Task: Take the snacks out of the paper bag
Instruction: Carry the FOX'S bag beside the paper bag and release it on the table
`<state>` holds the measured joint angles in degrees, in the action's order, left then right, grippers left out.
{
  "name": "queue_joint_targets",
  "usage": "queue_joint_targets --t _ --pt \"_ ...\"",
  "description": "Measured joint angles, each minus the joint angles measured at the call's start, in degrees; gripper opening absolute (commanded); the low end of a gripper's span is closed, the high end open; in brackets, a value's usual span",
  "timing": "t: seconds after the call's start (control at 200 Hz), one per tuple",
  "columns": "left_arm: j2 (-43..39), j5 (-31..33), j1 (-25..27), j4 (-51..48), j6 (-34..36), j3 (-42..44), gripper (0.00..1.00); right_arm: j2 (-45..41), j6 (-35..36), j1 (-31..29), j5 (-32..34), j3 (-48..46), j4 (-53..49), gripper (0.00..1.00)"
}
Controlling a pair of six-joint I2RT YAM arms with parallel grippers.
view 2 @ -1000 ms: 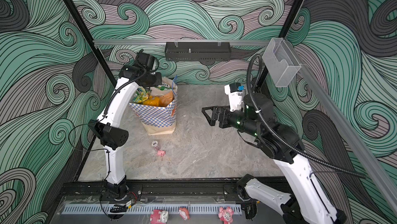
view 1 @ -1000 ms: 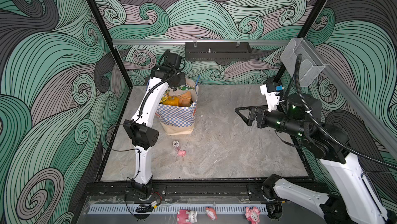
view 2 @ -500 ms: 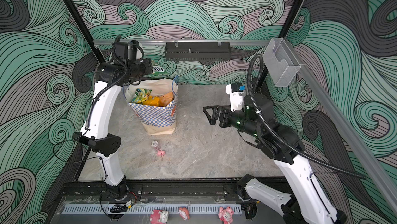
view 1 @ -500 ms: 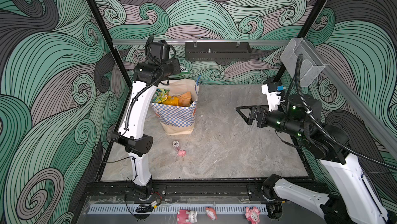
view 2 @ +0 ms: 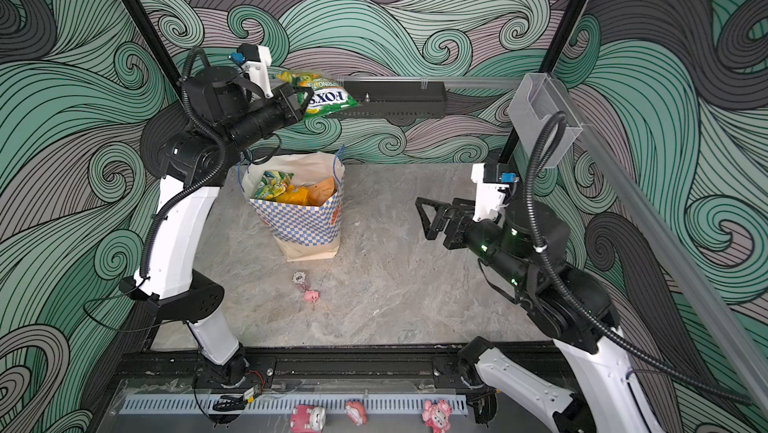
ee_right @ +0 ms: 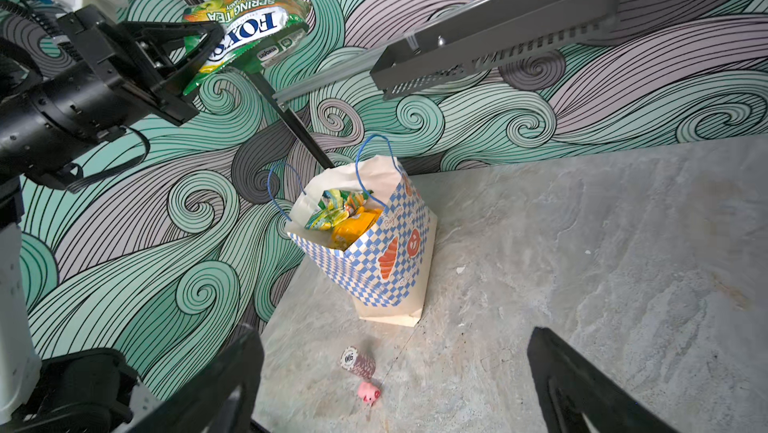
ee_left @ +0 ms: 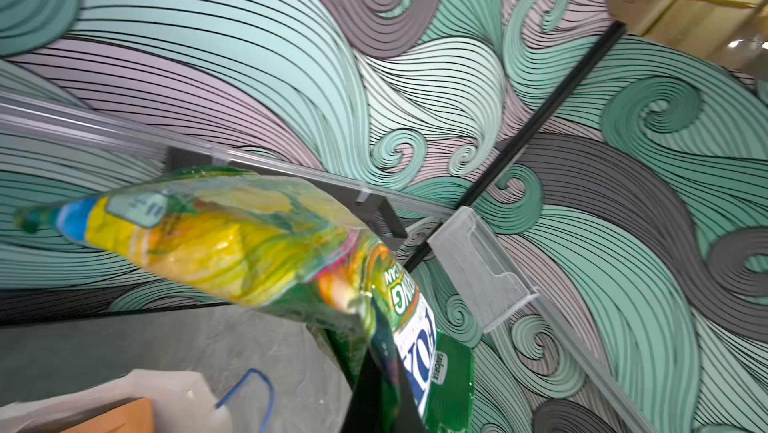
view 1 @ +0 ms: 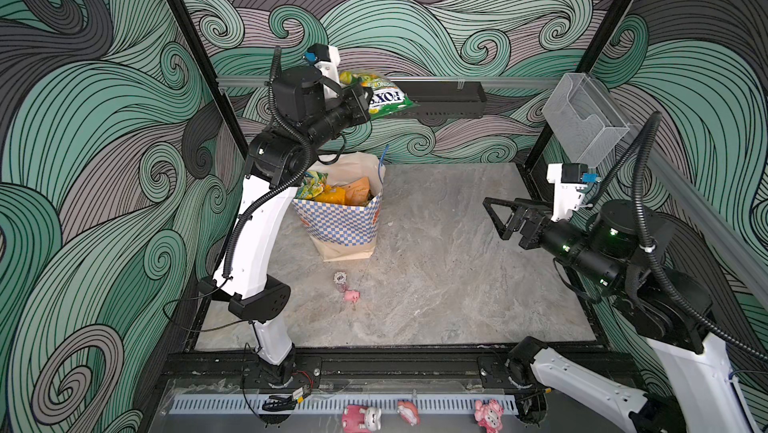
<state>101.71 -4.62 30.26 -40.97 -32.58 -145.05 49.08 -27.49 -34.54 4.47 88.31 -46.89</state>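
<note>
The paper bag (view 1: 345,223) (view 2: 309,223) (ee_right: 376,264) stands upright at the back left of the floor, its mouth open. Several snacks (view 1: 332,192) (view 2: 291,189) (ee_right: 345,214), green-yellow and orange pouches, fill its top. My left gripper (view 1: 366,97) (view 2: 305,98) (ee_right: 208,50) (ee_left: 382,389) is high above the bag, shut on the edge of a green FOX'S candy bag (view 1: 384,96) (view 2: 326,96) (ee_right: 245,29) (ee_left: 232,252), which hangs free in the air. My right gripper (view 1: 494,220) (view 2: 424,219) (ee_right: 397,352) hovers open and empty over the right side of the floor, pointing at the bag.
A small stack with a white cap (view 1: 340,279) (ee_right: 357,362) and a pink pig figurine (view 1: 352,296) (ee_right: 369,393) lie in front of the bag. A black box (view 1: 444,98) hangs on the back rail. A clear holder (view 1: 582,119) sits on the right wall. Pink figurines (view 1: 361,416) rest on the front rail.
My left arm has risen from the mouth of the paper bag, carrying the FOX'S candy bag up and out toward the back rail. The right arm has moved a little to the right.
</note>
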Motion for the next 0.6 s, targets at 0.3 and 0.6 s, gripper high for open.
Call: queue_joint_targets --t 0.3,0.6 --pt "3.69 -0.13 11.04 5.81 0.15 4.59 0.0 -7.69 0.07 0.0 6.32 -7.1 4.2 0.99" --pt "15.78 -0.31 17.64 5.84 0.15 5.68 0.0 -10.47 0.72 0.0 9.05 -7.76 2.49 0.99"
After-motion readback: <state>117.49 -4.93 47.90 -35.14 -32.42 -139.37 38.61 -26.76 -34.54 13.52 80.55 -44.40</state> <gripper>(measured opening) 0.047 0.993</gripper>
